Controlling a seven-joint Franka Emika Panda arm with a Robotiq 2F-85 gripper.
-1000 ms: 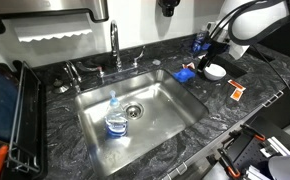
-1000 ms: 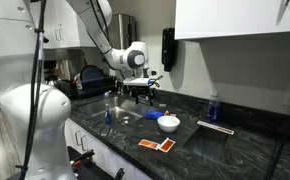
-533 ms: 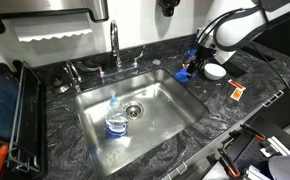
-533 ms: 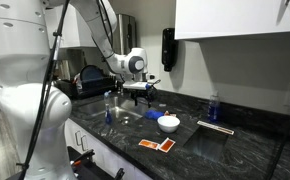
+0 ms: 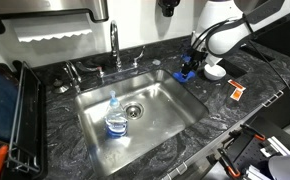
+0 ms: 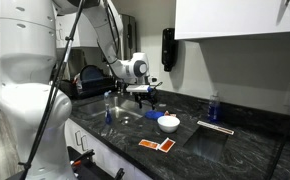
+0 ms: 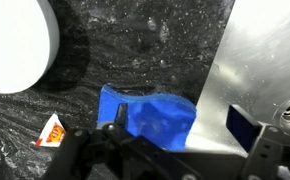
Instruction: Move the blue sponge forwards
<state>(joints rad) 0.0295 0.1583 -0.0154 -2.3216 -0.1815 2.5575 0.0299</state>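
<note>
The blue sponge (image 5: 185,74) lies flat on the dark counter at the right rim of the steel sink (image 5: 155,110). It also shows in an exterior view (image 6: 150,114) and fills the middle of the wrist view (image 7: 150,115). My gripper (image 5: 192,64) hangs just above it, also seen in an exterior view (image 6: 148,98). In the wrist view the gripper (image 7: 178,125) is open. One finger is at the sponge's left end, the other is past its right end, over the sink rim. Nothing is held.
A small white bowl (image 5: 215,71) (image 7: 15,40) stands just beside the sponge. An orange packet (image 5: 236,93) (image 7: 51,132) lies nearby. A clear bottle with blue cap (image 5: 116,118) stands in the sink. The faucet (image 5: 115,45) is behind; a dish rack (image 5: 10,110) is at the left.
The arm has swung over from the bowl side toward the sink, and the gripper now sits over the sponge. The sponge has not moved.
</note>
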